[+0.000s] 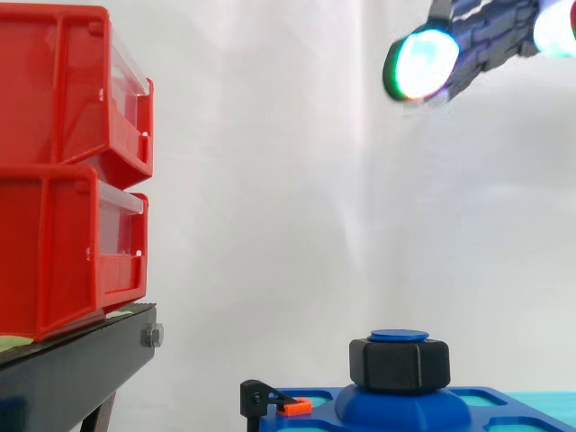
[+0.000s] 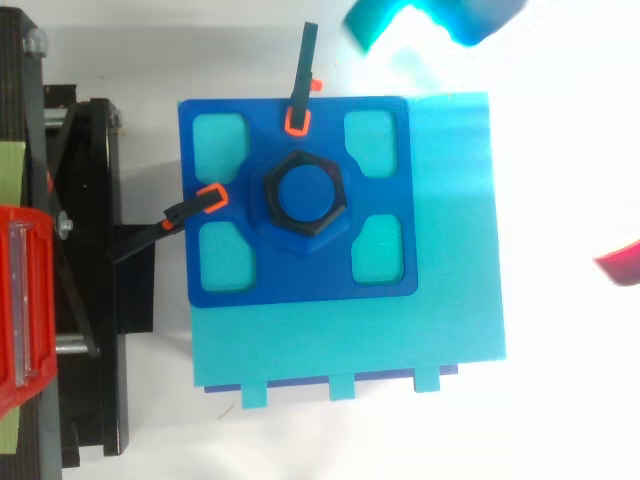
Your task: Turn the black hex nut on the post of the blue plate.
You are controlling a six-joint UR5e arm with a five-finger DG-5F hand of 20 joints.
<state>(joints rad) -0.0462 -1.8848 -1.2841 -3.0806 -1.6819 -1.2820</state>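
While the red bins [image 1: 54, 180] sit stacked on the black stand [image 1: 72, 360] at the far left, open room lies between them and the plate, with just the white curtain [image 1: 270, 180] behind. From above, the stand's edge is close to the left side of the blue plate [image 2: 300, 285]. One black clamp [image 2: 180, 212] with an orange tip bites the plate's left edge. A second clamp [image 2: 303, 70] bites its top edge. They are low and stay at the rim.

The plate lies on a cyan base [image 2: 450, 250] that sticks out to the right and toward the bottom. The black nut [image 1: 399, 363] sits in the middle of the plate, around the blue post [image 1: 399, 336], whose flat top peeks out above it. Four holes in the plate ring it. All sides of the nut are free.

The hand [image 1: 486, 40] hangs high at the upper right, well above the nut and off to its right, with bare air between them. Its fingers are spread apart and hold nothing. One glowing fingertip [image 1: 421, 63] points left.
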